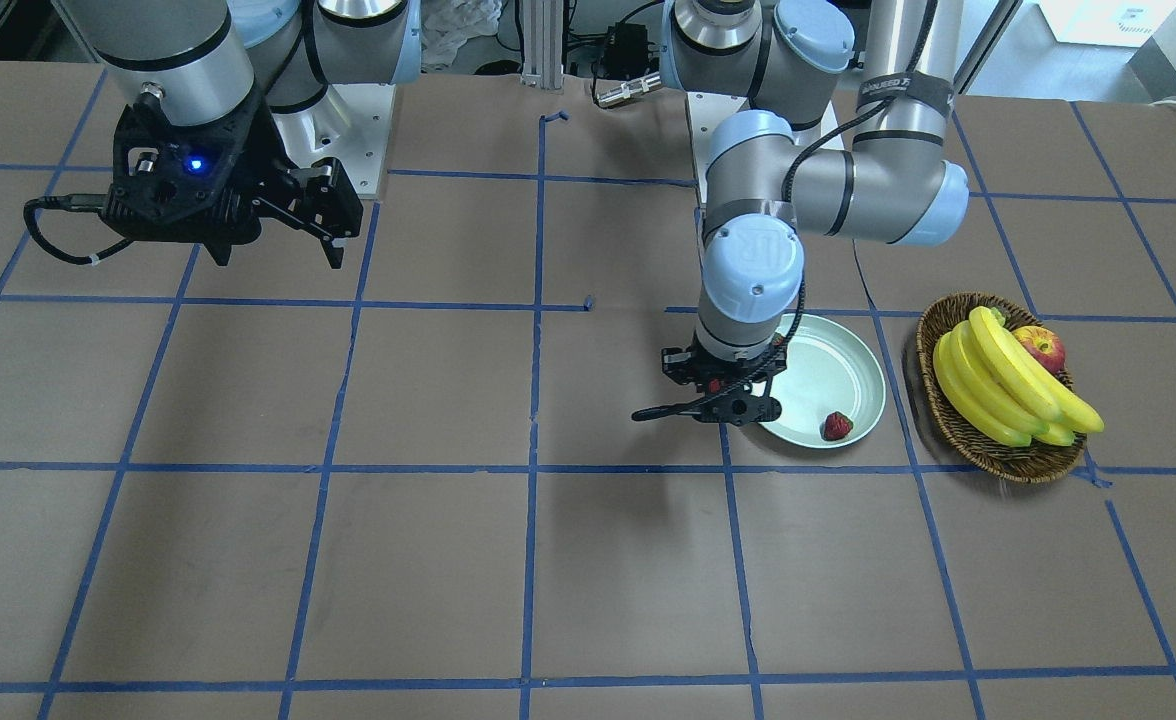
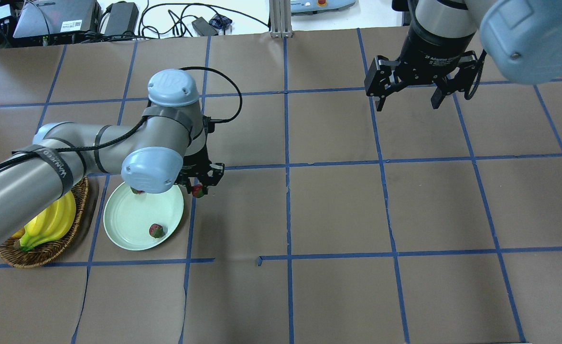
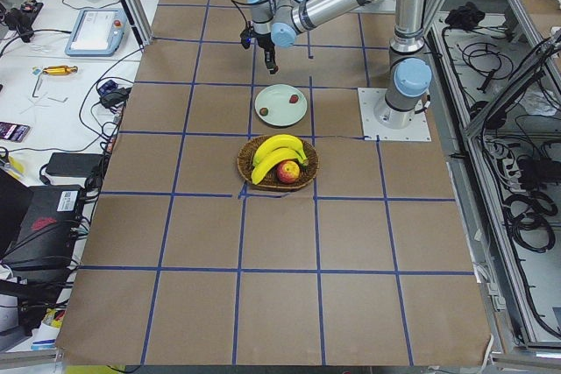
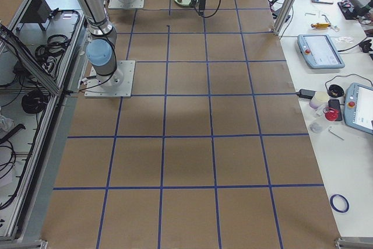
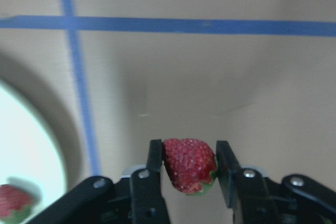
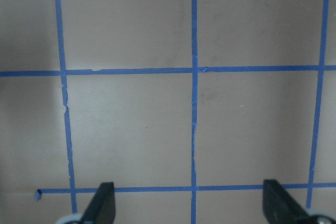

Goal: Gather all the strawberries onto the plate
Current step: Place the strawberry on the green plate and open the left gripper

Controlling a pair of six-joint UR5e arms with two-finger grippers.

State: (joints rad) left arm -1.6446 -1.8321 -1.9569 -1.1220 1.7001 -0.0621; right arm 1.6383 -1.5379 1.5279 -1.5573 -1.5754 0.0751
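Counter (image 2: 333, 205): brown paper with a blue tape grid, cables and gear along the far edge.
Left tool (image 5: 189, 150): pointing down, jaws clamped on a strawberry, one finger on each side of it.
Held strawberry (image 2: 197, 191): up off the counter and just beside the plate's rim. Going by the wrist view it's over brown paper, not over the plate.
Plate (image 2: 128, 229): pale mint, shallow and glossy, sitting flat, partly under the left arm's elbow.
Strawberry in the plate (image 2: 156, 231): lying inside the plate, close to the rim.
Third strawberry (image 2: 137, 191): just a bit of red peeking out from under the arm joint at the plate's far side. Looks like it's inside, but I can't fully tell.
Basket (image 2: 47, 255): wicker, just beside the plate on the side away from the held strawberry. It holds bananas and, in the front view, an apple.
Right tool (image 2: 407, 98): jaws apart, nothing in them, parked high and well apart from the plate.
Progress, my guess: this is probably the last berry, so it needs a short move over the plate and then a release.
What could go wrong:
- Letting go here puts the berry on the paper beside the plate.
- Coming in low, the fingers could clip the raised rim and shove the plate.
- Dropped from height, the berry could bounce or roll off that slick, shallow plate.
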